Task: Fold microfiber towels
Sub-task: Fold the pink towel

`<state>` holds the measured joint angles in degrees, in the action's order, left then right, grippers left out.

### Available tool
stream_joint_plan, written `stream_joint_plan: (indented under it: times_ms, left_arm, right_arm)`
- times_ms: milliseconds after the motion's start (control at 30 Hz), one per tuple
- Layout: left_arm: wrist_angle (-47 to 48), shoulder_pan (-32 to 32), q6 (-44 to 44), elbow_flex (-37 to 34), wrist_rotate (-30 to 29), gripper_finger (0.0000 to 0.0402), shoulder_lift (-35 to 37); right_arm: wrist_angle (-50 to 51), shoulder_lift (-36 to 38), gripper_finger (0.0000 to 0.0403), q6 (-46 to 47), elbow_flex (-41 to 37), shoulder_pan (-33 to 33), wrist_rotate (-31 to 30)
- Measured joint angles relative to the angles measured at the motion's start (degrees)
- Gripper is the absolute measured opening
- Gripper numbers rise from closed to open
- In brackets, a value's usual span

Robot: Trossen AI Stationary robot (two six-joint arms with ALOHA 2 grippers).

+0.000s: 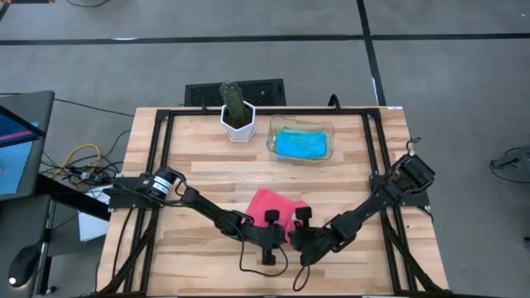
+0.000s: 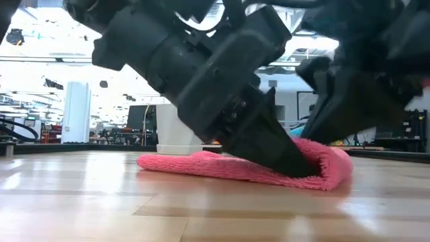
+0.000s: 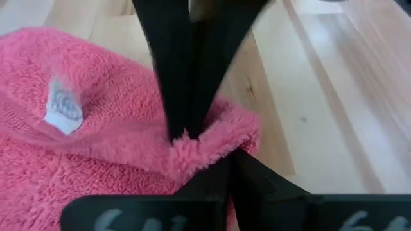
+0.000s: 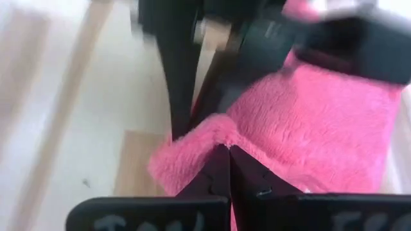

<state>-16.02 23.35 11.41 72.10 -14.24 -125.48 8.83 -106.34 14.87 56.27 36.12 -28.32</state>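
A hot pink microfiber towel (image 1: 269, 203) lies on the wooden table near its front edge, with a white label (image 3: 62, 109) showing. My left gripper (image 1: 277, 222) and my right gripper (image 1: 298, 219) meet at the towel's near right end, and both are shut on it. In the low view that end is rolled over (image 2: 334, 168). A turquoise towel (image 1: 301, 143) lies in a clear tray (image 1: 330, 132) at the back. The green towels are out of view. My left gripper pinches a bunched tuft of the pink towel's near right corner (image 3: 204, 146) between its two fingers, slanting down from the table's left. The rest of the towel lies on the table. One layer or several, I cannot tell. My right gripper pinches the same raised corner of the pink towel (image 4: 209, 131) between its two fingers, coming from the table's right, opposite the left fingers (image 4: 180, 96). The towel rests on the table behind the pinch.
A white pot with a green plant (image 1: 238, 116) stands at the back, left of the clear tray. Black frame rails (image 1: 161, 157) run along the table's sides. Bare wood lies left and right of the towel.
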Motion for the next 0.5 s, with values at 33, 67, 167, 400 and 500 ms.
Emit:
stream_joint_plan:
  times_ms: [33, 67, 167, 400, 500]
  left_arm:
    - [0.93, 0.15, 0.16, 0.02, 0.01, 0.0, 0.4]
    - [2.02, 0.21, 0.25, 0.0, -0.01, 0.0, 0.7]
    - [2.18, 0.49, 0.27, 0.0, 0.63, 0.0, 0.87]
    - [8.68, 1.16, -0.48, 0.09, 0.3, 0.0, 5.66]
    - [13.74, 1.42, -0.29, 0.09, -0.71, 0.0, 8.45]
  right_arm:
    - [-1.01, -0.75, 0.0017, -0.38, -0.02, 0.0, -0.03]
    - [-2.08, -1.23, 0.0018, -0.96, -0.02, -0.05, -0.09]
    - [-4.3, -1.75, 0.0021, -2.6, 0.01, -0.34, -0.47]
    - [-5.11, -1.47, 0.0016, -4.76, 0.02, -1.49, -0.48]
    - [-5.15, -1.45, 0.0019, -4.91, 0.03, -2.21, -0.45]
